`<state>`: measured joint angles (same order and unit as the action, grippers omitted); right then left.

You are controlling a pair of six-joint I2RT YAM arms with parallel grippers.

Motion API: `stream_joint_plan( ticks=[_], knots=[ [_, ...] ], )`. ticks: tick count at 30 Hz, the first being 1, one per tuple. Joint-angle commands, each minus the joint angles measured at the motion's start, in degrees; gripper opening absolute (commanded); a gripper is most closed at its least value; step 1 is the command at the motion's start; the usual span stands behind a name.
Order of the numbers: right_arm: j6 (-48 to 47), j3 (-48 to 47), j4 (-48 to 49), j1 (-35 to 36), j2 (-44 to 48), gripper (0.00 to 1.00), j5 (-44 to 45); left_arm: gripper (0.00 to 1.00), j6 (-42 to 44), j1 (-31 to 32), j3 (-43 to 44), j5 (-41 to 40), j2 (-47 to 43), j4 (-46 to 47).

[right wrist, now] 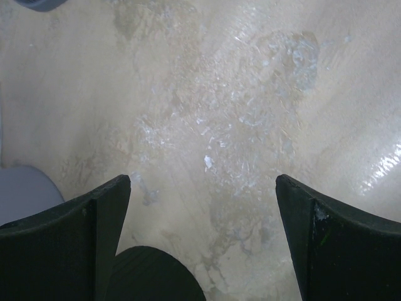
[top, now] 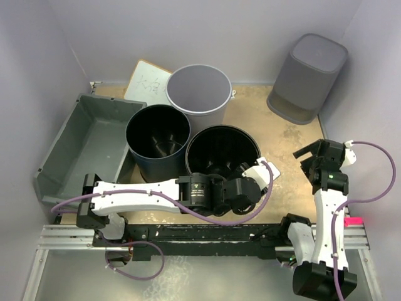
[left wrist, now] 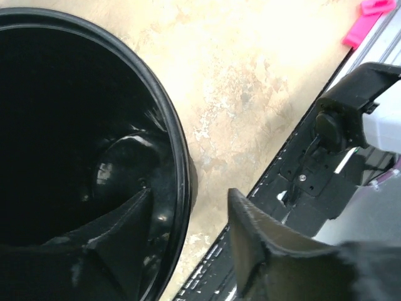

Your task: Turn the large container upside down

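The large container [top: 88,147], a round black bucket, sits open side up near the middle of the table. It shows large in the left wrist view. My left gripper [top: 241,175] is at its near rim. In the left wrist view the gripper [left wrist: 188,210] is open, with one finger [left wrist: 125,238] inside the bucket [left wrist: 75,125] and the other finger [left wrist: 257,235] outside, the rim between them. My right gripper [top: 313,158] is open and empty over bare tabletop at the right [right wrist: 203,182].
A second black bucket [top: 158,141] stands right beside a grey tub. A grey bucket [top: 198,91] and a white board [top: 147,81] are behind it. A tall dark-grey bin [top: 310,75] stands at the back right. A pink piece [top: 354,221] lies on the front rail.
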<state>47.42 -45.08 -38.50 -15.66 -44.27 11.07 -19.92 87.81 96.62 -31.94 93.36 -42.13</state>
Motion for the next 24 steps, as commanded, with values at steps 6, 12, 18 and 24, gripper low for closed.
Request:
stream_joint_plan(
  ticks=[6, 12, 18, 24],
  knots=[
    [2.92, -11.74, -8.76, 0.15, 1.24, 1.00, 0.61, 0.04, 1.40, -0.24, 4.03, 1.35, 4.48, 5.82],
    [2.90, -24.09, -14.14, 0.13, -0.54, 1.00, 1.05, 0.00, -0.51, -3.21, 6.76, 8.37, 3.83, 14.53],
    [2.71, -28.53, -15.29, 0.18, -0.60, 1.00, 3.28, 0.00, -4.66, -6.65, 6.36, 13.89, -0.42, 29.05],
    [3.53, -29.19, -17.55, 0.29, -0.61, 1.00, 11.15, 0.00, -16.54, -13.98, -13.72, 19.72, -10.68, 51.31]
  ],
)
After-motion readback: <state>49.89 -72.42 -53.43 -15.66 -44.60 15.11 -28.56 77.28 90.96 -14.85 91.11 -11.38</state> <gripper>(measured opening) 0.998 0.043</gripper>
